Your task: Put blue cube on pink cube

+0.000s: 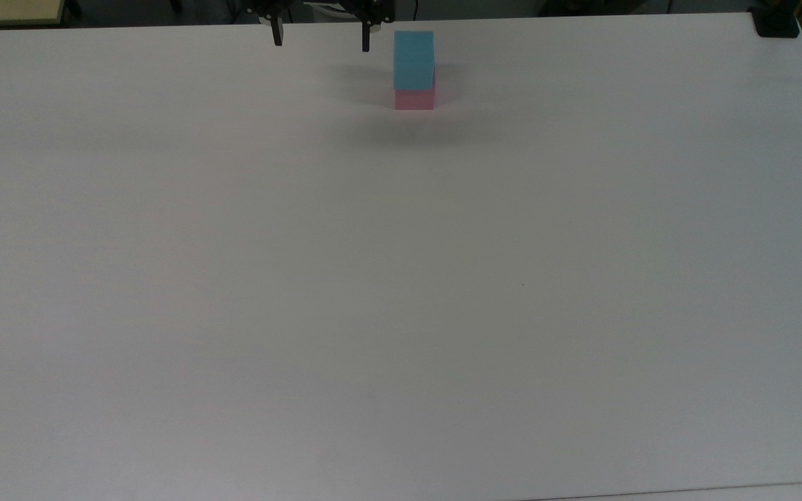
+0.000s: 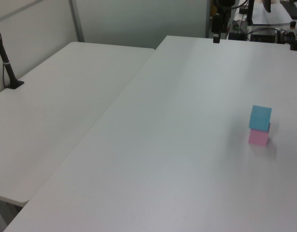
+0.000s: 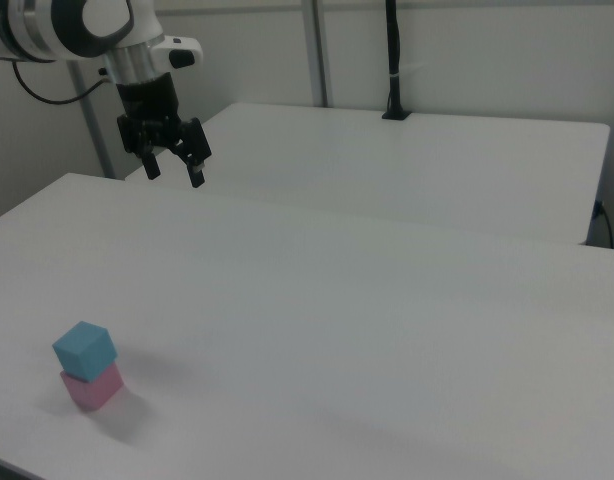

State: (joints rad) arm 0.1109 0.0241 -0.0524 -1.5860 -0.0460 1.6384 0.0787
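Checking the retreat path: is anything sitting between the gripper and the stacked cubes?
Nothing. In the right view, only bare white table lies between the open gripper and the blue cube resting on the pink cube.
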